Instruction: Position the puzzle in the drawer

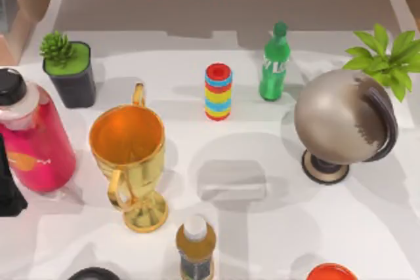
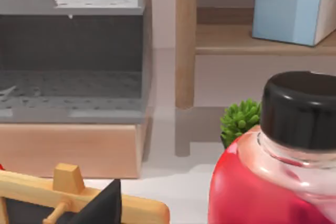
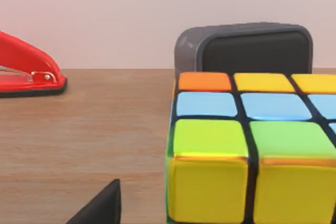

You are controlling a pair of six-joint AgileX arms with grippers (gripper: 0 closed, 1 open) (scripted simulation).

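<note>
One puzzle [image 3: 252, 145], multicoloured cube, on a wooden surface [image 3: 84, 129] beside a red stapler [image 3: 26, 66]; jaws' state: cannot tell.

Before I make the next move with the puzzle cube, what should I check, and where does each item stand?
1. Puzzle cube found: ok, it is on the wooden surface, close to the right hand.
2. Grip on the cube: cannot tell.
3. Red stapler out of the way: ok, it lies apart from the cube.
4. Dark grey box behind the cube: not ok, it is very close.
5. Drawer open: cannot tell from the grey cabinet.
6. Left hand parked: ok, beside the red bottle.
</note>
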